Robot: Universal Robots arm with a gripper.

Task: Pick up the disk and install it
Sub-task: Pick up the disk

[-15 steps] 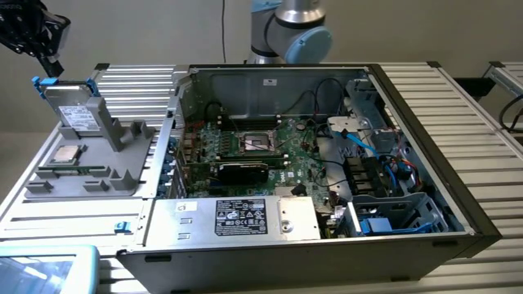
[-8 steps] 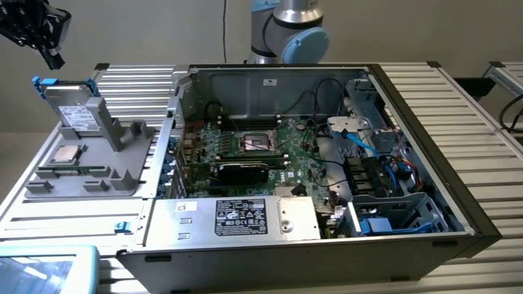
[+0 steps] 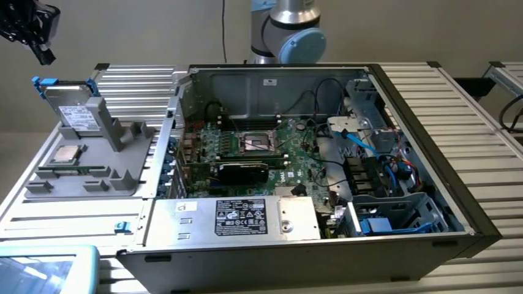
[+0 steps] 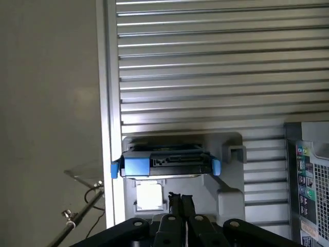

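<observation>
- Hovering my tool [image 3: 41, 54] high over the disk [image 3: 75, 107], well apart from it, fingers [image 4: 175, 203] pressed together on nothing.
- The disk stands upright in the grey holder [image 3: 131, 131] on the ribbed surface [image 3: 139, 79], beside the open computer case [image 3: 327, 153].

Soft, even light; pale glare on the slatted table [image 4: 221, 77], dim computer case [image 3: 245, 86] interior.

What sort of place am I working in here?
Probably a computer assembly bench: an open computer case, motherboard exposed, beside a grey fixture holding the disk, on a slatted metal table.
</observation>
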